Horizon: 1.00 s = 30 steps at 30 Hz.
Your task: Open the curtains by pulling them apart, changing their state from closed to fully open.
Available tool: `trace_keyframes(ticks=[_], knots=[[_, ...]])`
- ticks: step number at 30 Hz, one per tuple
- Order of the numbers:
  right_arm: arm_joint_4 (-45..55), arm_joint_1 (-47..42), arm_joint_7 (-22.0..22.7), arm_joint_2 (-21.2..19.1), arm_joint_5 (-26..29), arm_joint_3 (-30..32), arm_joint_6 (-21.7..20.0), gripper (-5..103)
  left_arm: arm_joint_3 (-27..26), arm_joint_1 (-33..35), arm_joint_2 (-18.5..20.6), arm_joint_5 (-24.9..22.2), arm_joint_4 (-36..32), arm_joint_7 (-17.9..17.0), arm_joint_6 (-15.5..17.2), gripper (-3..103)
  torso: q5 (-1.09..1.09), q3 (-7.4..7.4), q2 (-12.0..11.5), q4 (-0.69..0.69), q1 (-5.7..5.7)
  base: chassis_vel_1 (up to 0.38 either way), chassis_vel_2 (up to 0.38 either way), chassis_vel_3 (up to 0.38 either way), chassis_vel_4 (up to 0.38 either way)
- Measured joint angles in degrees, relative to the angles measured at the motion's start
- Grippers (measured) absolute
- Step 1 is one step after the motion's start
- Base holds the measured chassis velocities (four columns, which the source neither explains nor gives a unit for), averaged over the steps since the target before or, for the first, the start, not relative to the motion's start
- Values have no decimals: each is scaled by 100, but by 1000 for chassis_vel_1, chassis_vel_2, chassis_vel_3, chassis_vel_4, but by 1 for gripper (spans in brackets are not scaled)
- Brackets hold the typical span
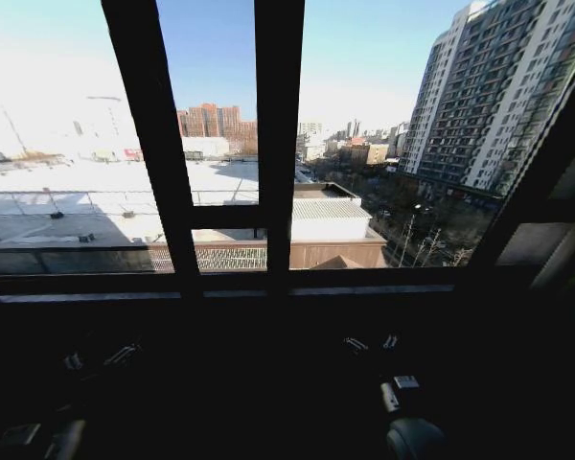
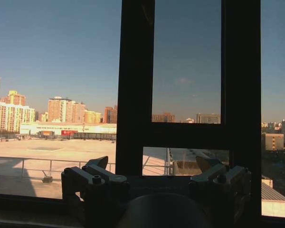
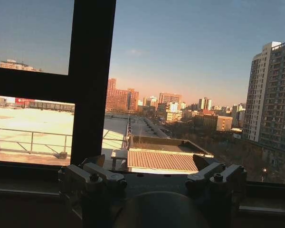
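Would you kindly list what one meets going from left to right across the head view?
Left hand low in shadow → slanted dark window bar → upright dark window bar → right hand → tall apartment block outside.

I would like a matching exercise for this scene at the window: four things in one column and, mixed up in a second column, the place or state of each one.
Column one:
1. left gripper
2. right gripper
3. window frame bar
4. tall tower block

Column two:
A. outside, at the far right of the head view
B. dark and upright, in the middle of the head view
C. open and empty, low on the robot's right
D. open and empty, low on the robot's left

Pairs: 1-D, 2-C, 3-B, 4-A.
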Motion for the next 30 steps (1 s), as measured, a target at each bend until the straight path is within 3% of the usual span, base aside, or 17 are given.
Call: trace_keyframes(ticks=[9, 18, 21, 30], knots=[[-15, -30, -8, 42, -125, 8, 65, 100, 9, -60, 85, -10, 49, 1, -7, 100, 0, 0, 0, 0, 1, 128, -338, -115, 329], [-216, 110, -14, 63, -193, -9, 186, 100, 23, -148, 137, -15, 164, 3, -11, 100, 4, -2, 2, -2, -4, 292, -306, -282, 295], [-266, 187, -15, 59, -195, -46, 185, 100, 23, -155, 144, -17, 201, -1, -11, 100, -6, -2, 2, 2, -4, 218, -181, -275, 153], [-282, 292, -17, 70, -222, -188, 114, 100, -29, -149, 191, -234, 327, 113, -29, 100, 5, 4, -6, -1, 9, 18, -5, -12, 11]])
